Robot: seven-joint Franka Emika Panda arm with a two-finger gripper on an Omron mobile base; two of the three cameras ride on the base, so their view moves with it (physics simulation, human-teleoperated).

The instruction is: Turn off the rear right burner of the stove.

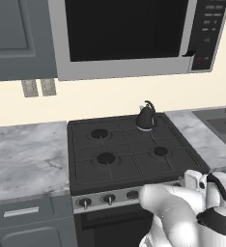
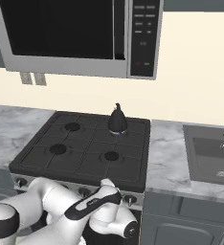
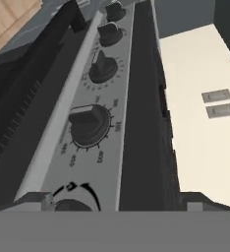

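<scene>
several near-identical dark knobs run along the silver front strip [image 3: 85, 123] of the stove [image 1: 129, 149], and that is the hazard; left to right in the hand view, the oven door's dark face, then the strip with a large knob [image 3: 89, 125] closest, then bare wall. the gripper [image 3: 119, 204] hangs low by the strip, jaws wide, holding nothing. the rear right burner [image 2: 117, 130] sits under the black kettle [image 2: 117, 119]; picking the wrong knob would leave it lit.
</scene>
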